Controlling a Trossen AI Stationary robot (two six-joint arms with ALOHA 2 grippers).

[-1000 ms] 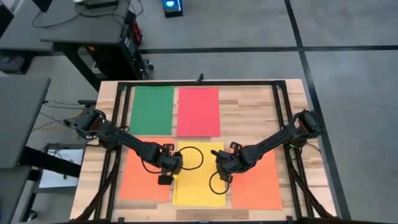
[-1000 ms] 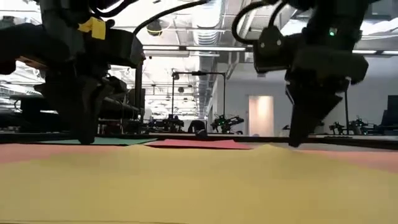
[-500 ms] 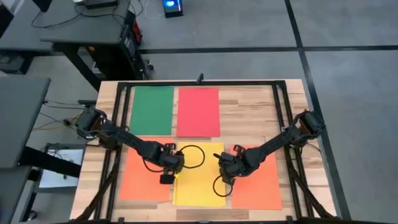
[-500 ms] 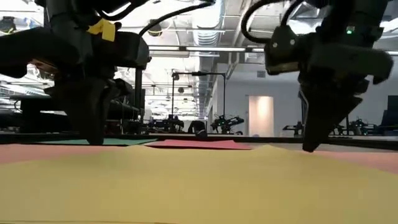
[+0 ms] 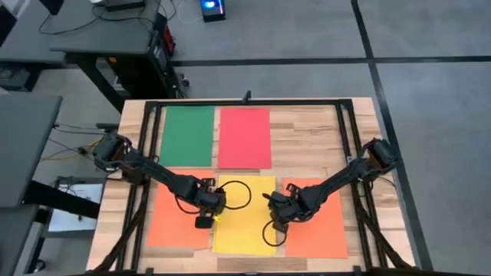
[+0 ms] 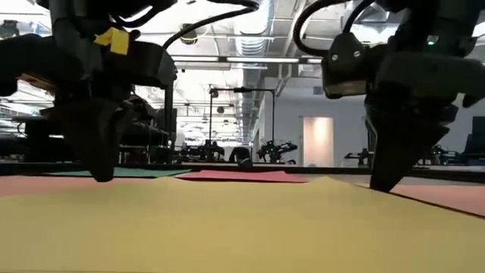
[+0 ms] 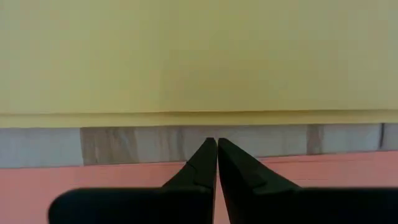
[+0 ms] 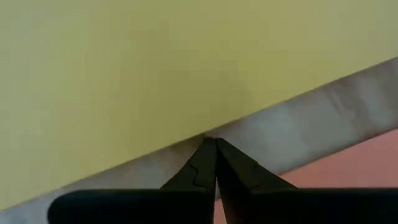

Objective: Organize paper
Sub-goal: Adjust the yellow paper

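Observation:
Five sheets of paper lie flat on the wooden table. A green sheet and a pink-red sheet are at the far side. An orange sheet, a yellow sheet and a second orange sheet lie near the front. My left gripper is shut and points down at the bare wood strip beside the yellow sheet's left edge. My right gripper is shut, with its tips at the yellow sheet's right edge. My left gripper has its shut fingertips down on the bare wood strip between the left orange sheet and the yellow sheet, coming from above. Whether they touch the yellow sheet's left edge I cannot tell. My right gripper meets the yellow sheet's right edge with its shut fingertips, coming from above. The sheet lies flat on the table.
A black metal frame runs around the table top. Black cable loops from the arms hang over the yellow sheet. Bare wood shows to the right of the pink-red sheet.
My right gripper has gone toward the table's near edge along the yellow sheet's right side, staying shut and low at the table.

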